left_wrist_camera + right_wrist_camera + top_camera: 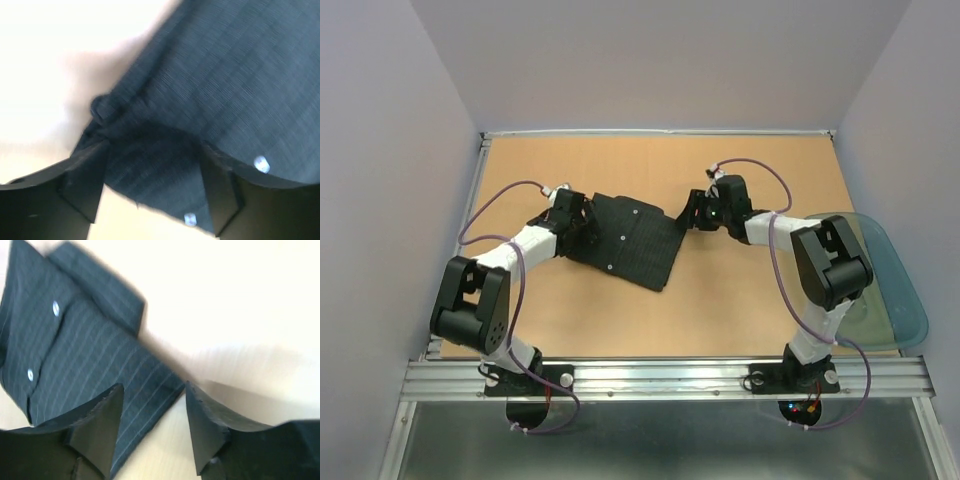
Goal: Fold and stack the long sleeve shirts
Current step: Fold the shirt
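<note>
My left hand [152, 150], spread, straddles the bunched shirt [225, 75]; closing there could drag the fold crooked. My right hand [154, 390] is spread too, empty.

No readable text, labels or numbers in view.

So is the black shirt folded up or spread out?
Folded. The shirt lies as one compact block on the table, with a sleeve-like flap sticking out.

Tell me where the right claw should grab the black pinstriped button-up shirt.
Probably take the black pinstriped button-up shirt by its pointed corner, with the right claw coming in low from the right: that corner lies flat, pointing into the claw's open gap.
</note>
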{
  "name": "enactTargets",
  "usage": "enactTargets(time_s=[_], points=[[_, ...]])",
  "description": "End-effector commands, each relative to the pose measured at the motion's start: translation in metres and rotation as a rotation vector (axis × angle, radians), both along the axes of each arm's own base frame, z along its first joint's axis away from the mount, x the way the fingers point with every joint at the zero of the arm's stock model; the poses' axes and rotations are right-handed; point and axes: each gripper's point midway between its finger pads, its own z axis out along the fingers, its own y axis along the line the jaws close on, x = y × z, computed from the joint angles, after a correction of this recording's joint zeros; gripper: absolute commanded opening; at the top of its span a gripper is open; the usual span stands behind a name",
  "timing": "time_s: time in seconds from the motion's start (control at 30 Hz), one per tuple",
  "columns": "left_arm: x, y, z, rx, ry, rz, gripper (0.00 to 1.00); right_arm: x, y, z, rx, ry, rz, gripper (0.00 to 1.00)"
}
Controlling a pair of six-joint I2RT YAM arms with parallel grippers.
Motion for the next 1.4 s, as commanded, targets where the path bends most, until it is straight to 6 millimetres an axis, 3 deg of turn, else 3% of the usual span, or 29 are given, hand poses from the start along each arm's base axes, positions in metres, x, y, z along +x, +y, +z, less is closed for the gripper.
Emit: enactTargets(time_s=[0.0, 0.03, 0.07, 0.1, 0.13, 0.2, 0.27, 0.3, 0.33, 0.43, 0.47, 0.5, 0.63, 0.8, 0.9, 1.23, 1.37], points=[[-0.010, -0.017, 0.054, 0.100, -0.149, -0.143, 0.87, 0.025, -0.007, 0.050, -0.020, -0.138, -0.009, 0.64], [-0.014, -0.024, 0.062, 0.132, -0.177, -0.182, 0.88, 0.022, -0.009, 0.057, -0.017, -0.148, -0.012, 0.66], [-0.023, -0.044, 0.079, 0.164, -0.239, -0.248, 0.91, 0.013, -0.012, 0.065, -0.010, -0.155, -0.015, 0.71], [-0.028, -0.053, 0.085, 0.186, -0.263, -0.289, 0.91, 0.008, -0.015, 0.056, -0.015, -0.132, -0.020, 0.71], [-0.033, -0.061, 0.090, 0.211, -0.279, -0.335, 0.92, 0.002, -0.017, 0.072, 0.008, -0.155, -0.033, 0.75], [-0.052, -0.089, 0.098, 0.273, -0.328, -0.481, 0.93, -0.016, -0.029, 0.065, 0.008, -0.120, -0.069, 0.80], [-0.067, -0.107, 0.095, 0.350, -0.346, -0.600, 0.93, -0.026, -0.044, 0.084, 0.051, -0.133, -0.123, 0.89], [-0.082, -0.126, 0.092, 0.382, -0.362, -0.680, 0.93, -0.039, -0.051, 0.073, 0.053, -0.100, -0.142, 0.94], [-0.089, -0.133, 0.089, 0.411, -0.364, -0.723, 0.93, -0.045, -0.057, 0.092, 0.090, -0.129, -0.168, 0.97], [-0.111, -0.156, 0.070, 0.550, -0.362, -0.896, 0.93, -0.064, -0.075, 0.088, 0.081, -0.115, -0.231, 0.99], [-0.115, -0.164, 0.061, 0.592, -0.350, -0.941, 0.93, -0.069, -0.079, 0.102, 0.094, -0.152, -0.245, 0.99], [-0.122, -0.169, 0.056, 0.647, -0.353, -0.992, 0.93, -0.076, -0.084, 0.099, 0.095, -0.147, -0.265, 0.99], [-0.127, -0.177, 0.034, 0.798, -0.332, -1.086, 0.92, -0.090, -0.099, 0.116, 0.109, -0.210, -0.329, 0.99], [-0.139, -0.184, 0.017, 0.872, -0.312, -1.188, 0.85, -0.095, -0.101, 0.113, 0.109, -0.201, -0.337, 0.99], [-0.135, -0.177, 0.007, 0.941, -0.294, -1.177, 0.83, -0.095, -0.100, 0.110, 0.116, -0.186, -0.337, 0.99], [-0.125, -0.184, -0.014, 0.987, -0.331, -1.161, 0.69, -0.094, -0.099, 0.109, 0.119, -0.176, -0.338, 0.99], [-0.124, -0.182, -0.021, 0.987, -0.336, -1.158, 0.47, -0.096, -0.097, 0.103, 0.116, -0.161, -0.330, 0.99]])
